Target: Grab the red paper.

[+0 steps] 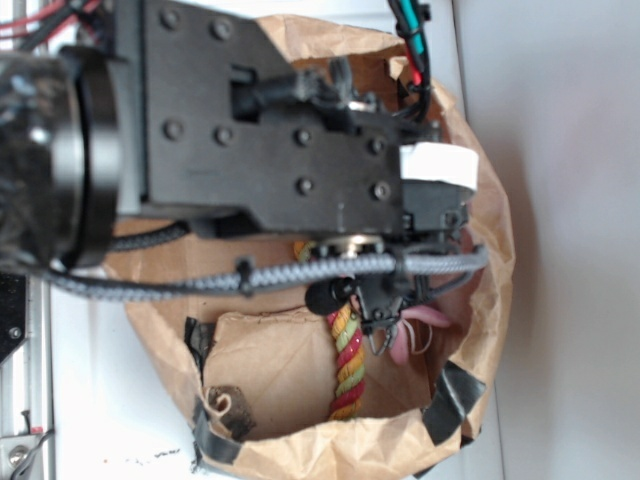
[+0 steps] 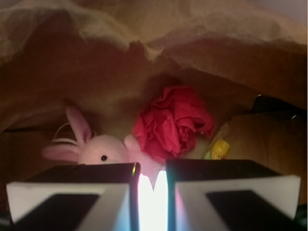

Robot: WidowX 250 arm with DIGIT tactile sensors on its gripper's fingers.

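Gripper (image 2: 153, 192) fingers sit nearly together with a thin bright gap, holding nothing, the arm reaching down into the brown paper bag (image 1: 495, 250). Just beyond lies the red paper (image 2: 173, 122), touching the pink bunny (image 2: 98, 149).

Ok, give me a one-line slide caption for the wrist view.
Gripper, nearly closed and empty, faces red paper beside pink bunny inside the bag.
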